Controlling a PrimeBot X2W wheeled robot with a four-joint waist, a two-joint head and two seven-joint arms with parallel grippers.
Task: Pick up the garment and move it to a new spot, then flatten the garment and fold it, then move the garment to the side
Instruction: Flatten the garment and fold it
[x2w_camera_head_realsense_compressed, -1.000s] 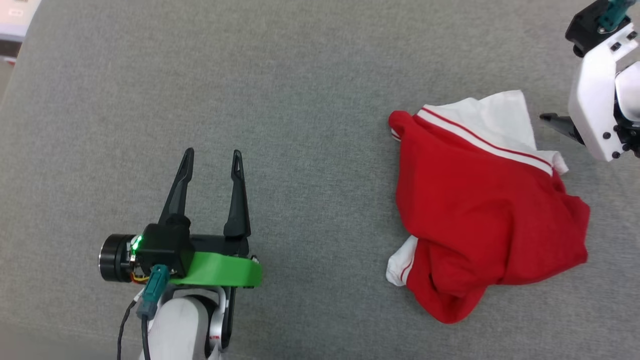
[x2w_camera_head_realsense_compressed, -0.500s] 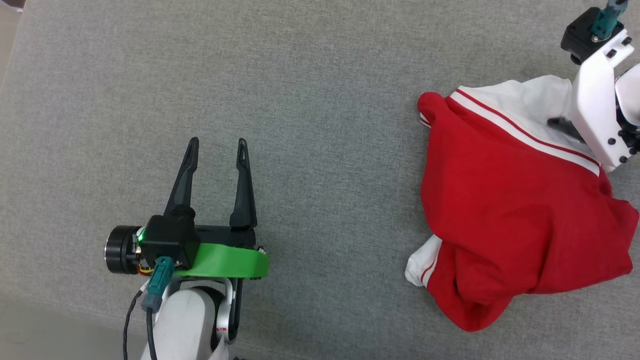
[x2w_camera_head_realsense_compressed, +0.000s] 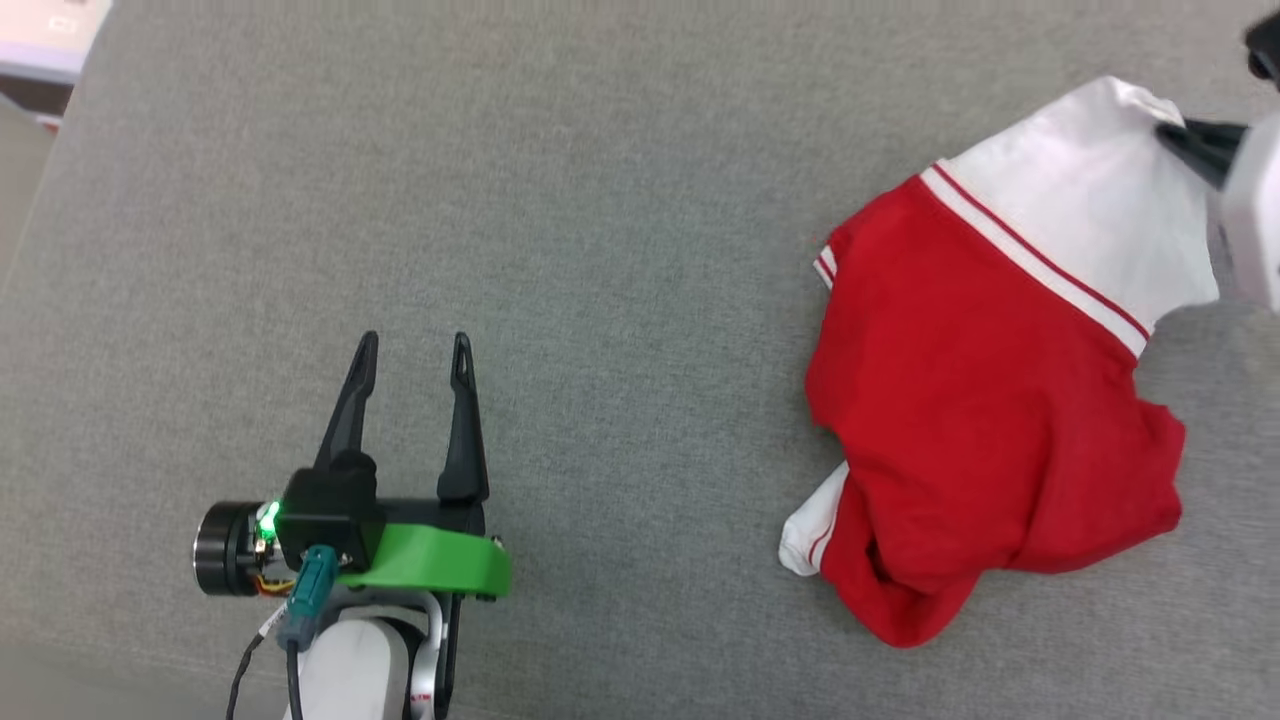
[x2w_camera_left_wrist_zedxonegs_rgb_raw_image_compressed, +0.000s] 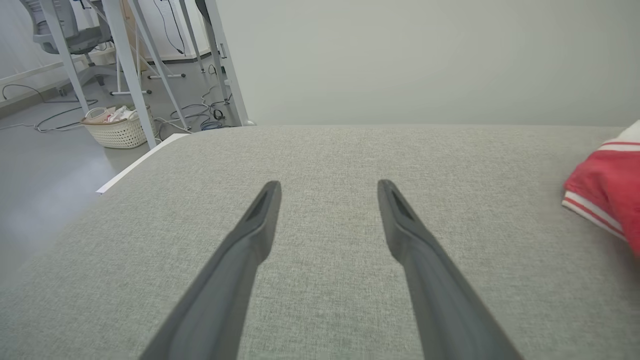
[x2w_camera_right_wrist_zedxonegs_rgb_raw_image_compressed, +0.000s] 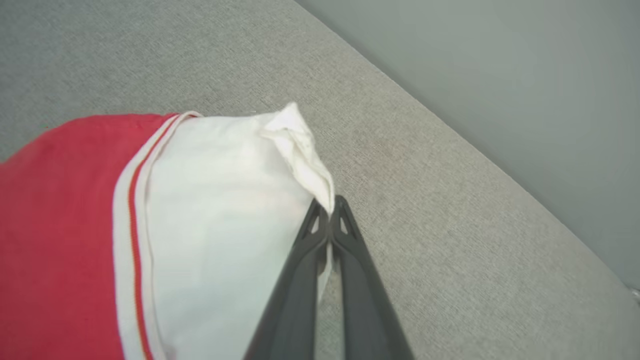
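Two grippers: right gripper (x2w_camera_right_wrist_zedxonegs_rgb_raw_image_compressed: 330, 205) pinched tight on the tip of a white sleeve (x2w_camera_right_wrist_zedxonegs_rgb_raw_image_compressed: 225, 200); left gripper (x2w_camera_head_realsense_compressed: 415, 340) spread wide, holding nothing, poised over bare grey surface (x2w_camera_head_realsense_compressed: 600, 200).
Garment (x2w_camera_head_realsense_compressed: 990, 400): crumpled in a heap toward the right of the grey surface, well apart from the left gripper; sleeve corner drawn out toward the right gripper, red body slumped nearer the robot.
Slip risk: very thin bite, just a folded corner of cloth between the fingertips; likely to pull free under the weight of the red body if hauled fast.
Drag risk: bulk resting on the surface; liable to trail and bunch further instead of lifting clean, making the flattening harder.
Edge risk: pinch close to the border of the surface; liable to spill off if carried further that way.
Right wrist view: fingertips meeting on the cloth, the rumpled fold at the pinch, the surface border against a pale wall (x2w_camera_right_wrist_zedxonegs_rgb_raw_image_compressed: 500, 75); too cropped to judge from the head view.
Head view: whole outline of the heap, a second white sleeve poking out at its near left, the wide gap to the left gripper.
Left wrist view: open fingers from behind, a striped hem at far right, a woven basket (x2w_camera_left_wrist_zedxonegs_rgb_raw_image_compressed: 117, 131) on the floor beyond.
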